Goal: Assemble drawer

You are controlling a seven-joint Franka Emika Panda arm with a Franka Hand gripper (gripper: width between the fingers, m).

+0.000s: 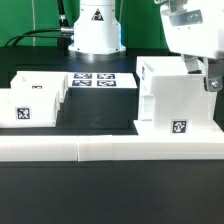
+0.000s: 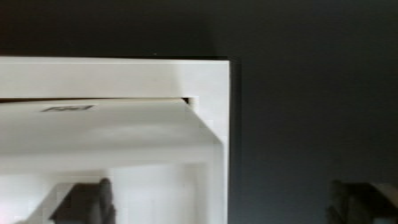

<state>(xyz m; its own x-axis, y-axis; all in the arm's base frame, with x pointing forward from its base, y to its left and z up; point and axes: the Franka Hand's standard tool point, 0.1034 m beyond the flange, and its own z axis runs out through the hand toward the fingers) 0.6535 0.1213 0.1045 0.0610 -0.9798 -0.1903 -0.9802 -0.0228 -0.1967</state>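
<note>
The tall white drawer casing [image 1: 172, 98] stands on the black table at the exterior view's right, with a tag low on its front. Two small white trays [image 1: 30, 98] sit together at the exterior view's left, each with a tag. My gripper [image 1: 207, 78] hangs over the casing's far right upper edge. In the wrist view the casing's corner [image 2: 125, 120] fills the left half or so of the frame. My gripper [image 2: 222, 205] is open, with one dark finger [image 2: 80, 200] over the casing's white side and the other [image 2: 365, 200] over the black table. The casing's wall edge lies between them. Nothing is held.
The long low white border rail [image 1: 110, 148] runs across the front of the table. The marker board [image 1: 95, 80] lies flat behind the middle, in front of the robot's white base [image 1: 95, 30]. Black cables trail at the back left.
</note>
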